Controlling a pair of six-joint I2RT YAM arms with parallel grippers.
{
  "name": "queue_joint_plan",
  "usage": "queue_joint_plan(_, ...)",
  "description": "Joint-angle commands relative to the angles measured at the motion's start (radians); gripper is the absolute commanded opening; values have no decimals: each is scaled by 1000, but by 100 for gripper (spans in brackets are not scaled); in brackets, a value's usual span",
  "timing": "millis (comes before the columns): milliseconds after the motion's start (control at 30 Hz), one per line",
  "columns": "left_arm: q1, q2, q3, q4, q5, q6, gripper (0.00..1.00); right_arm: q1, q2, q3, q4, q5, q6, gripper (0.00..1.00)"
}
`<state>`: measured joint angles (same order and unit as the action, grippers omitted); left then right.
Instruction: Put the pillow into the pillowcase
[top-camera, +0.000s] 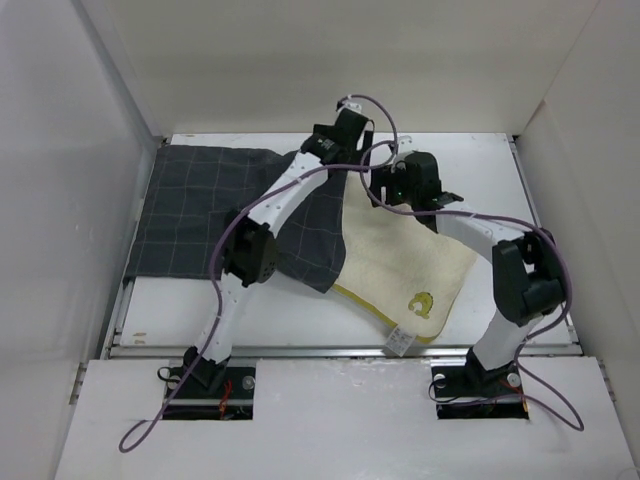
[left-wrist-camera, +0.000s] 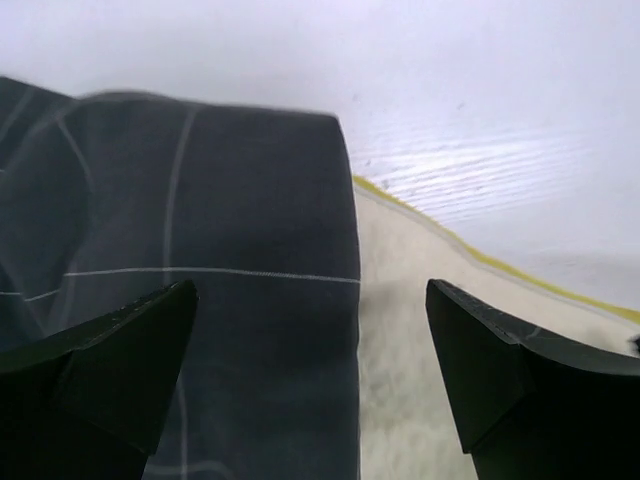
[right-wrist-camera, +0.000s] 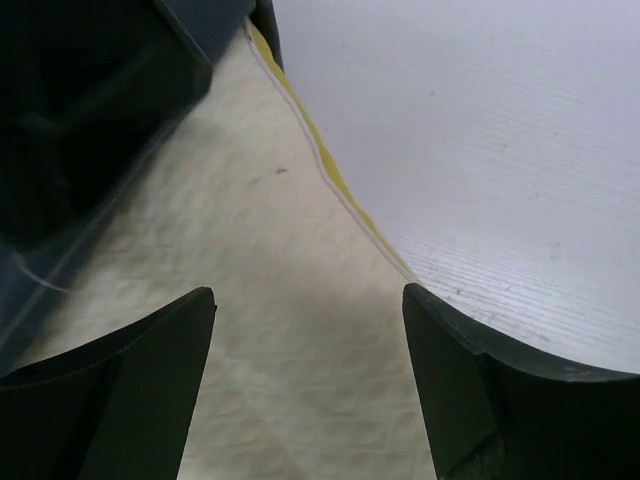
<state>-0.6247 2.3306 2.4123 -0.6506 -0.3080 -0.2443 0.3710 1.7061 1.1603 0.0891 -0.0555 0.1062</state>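
The cream pillow (top-camera: 405, 265) lies at centre right, its yellow emblem and white tag at the near corner. The dark grey grid pillowcase (top-camera: 200, 210) lies to its left and covers the pillow's left part. My left gripper (top-camera: 358, 168) is open over the far end of the pillowcase's open edge. In the left wrist view (left-wrist-camera: 310, 335) its jaws straddle the pillowcase (left-wrist-camera: 230, 250) edge and the pillow (left-wrist-camera: 420, 340). My right gripper (top-camera: 388, 192) is open just above the pillow's far corner. In the right wrist view (right-wrist-camera: 308, 340) it holds nothing, with the pillow (right-wrist-camera: 250, 290) below.
White walls enclose the white table (top-camera: 470, 170) on the left, back and right. The pillow's yellow band (right-wrist-camera: 330, 175) runs along its far edge. The left gripper's dark body (right-wrist-camera: 90, 100) is close by on the right gripper's left.
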Motion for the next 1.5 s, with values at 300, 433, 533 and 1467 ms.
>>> queue_joint_plan(300,0,104,42,267,-404,48,92,-53,190,98,-12,-299,-151,77)
queue_joint_plan(433,0,154,42,276,-353,105,81,-53,214,88,10,-337,-142,70)
queue_joint_plan(533,0,179,33,256,-287,119,89,-53,224,88,11,-348,-142,70)
queue_joint_plan(1467,40,125,-48,250,-203,135,0,-43,118,-8,95,-498,-152,0)
